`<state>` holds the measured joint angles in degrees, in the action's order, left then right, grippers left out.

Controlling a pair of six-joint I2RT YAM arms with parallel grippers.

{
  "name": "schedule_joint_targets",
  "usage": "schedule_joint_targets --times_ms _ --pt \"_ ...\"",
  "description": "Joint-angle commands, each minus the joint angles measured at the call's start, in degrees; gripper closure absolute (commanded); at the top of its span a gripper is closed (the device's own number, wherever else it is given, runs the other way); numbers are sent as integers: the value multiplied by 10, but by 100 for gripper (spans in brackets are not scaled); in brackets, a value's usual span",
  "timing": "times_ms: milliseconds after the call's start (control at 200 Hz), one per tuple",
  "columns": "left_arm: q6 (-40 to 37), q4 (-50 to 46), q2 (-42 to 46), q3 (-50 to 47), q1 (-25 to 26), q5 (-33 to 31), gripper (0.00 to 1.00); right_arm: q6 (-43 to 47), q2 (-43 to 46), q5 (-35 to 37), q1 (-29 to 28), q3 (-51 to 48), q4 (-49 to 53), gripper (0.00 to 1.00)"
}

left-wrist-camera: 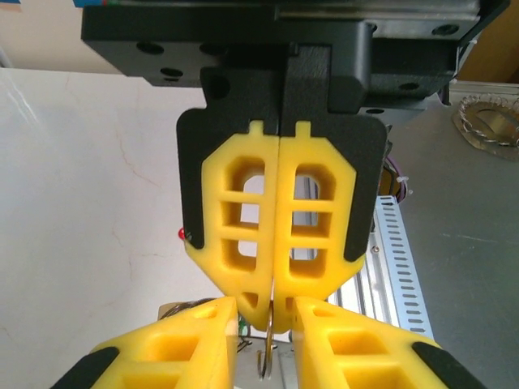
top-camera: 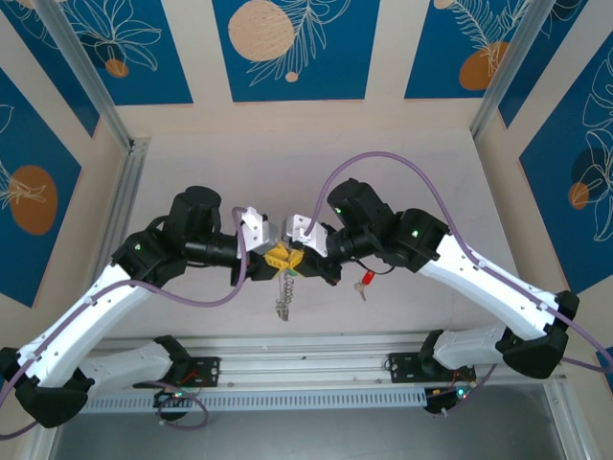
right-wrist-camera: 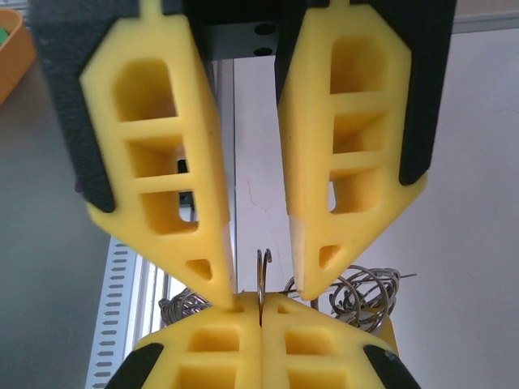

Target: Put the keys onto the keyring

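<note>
We look down on a pale table (top-camera: 402, 172) boxed in by walls that carry blue leaf-patterned panels (top-camera: 287, 48). Nearest to us, aluminium rails (top-camera: 306, 369) run along the table's near edge. The left arm (top-camera: 96, 307) and the right arm (top-camera: 498, 287) rise from them and lean in toward mid-table. Just beyond the rails the grey chain of the keyring (top-camera: 283, 295) trails toward us from the spot where the two arms meet. Its near end hangs clear of the table. To the right of the chain and apart from it, the key (top-camera: 365, 281) lies on the table, close under the right arm's wrist, with its red head plain to see. A little farther off, the tools come tip to tip. The right tool (left-wrist-camera: 272, 318) has its yellow fingers (left-wrist-camera: 243, 219) pressed together, pinching the keyring's small ring (right-wrist-camera: 262, 275), which stands edge-on out of the seam between them. The left tool (right-wrist-camera: 265, 290) has its fingers (right-wrist-camera: 154, 162) apart, their tips on either side of that ring with a gap showing on both sides. Loops of the chain (right-wrist-camera: 365, 293) bunch just behind the right tool's tips.
</note>
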<state>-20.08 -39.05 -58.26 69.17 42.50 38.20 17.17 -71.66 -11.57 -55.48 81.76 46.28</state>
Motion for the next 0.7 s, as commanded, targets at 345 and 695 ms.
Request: schedule_joint_targets --times_ms 345,695 --pt "-15 -14 -3 10 4 11 100 5 17 -26 1 12 -22 100" --pt "-7 12 20 -6 4 34 100 -6 33 -18 14 -15 -60 87"
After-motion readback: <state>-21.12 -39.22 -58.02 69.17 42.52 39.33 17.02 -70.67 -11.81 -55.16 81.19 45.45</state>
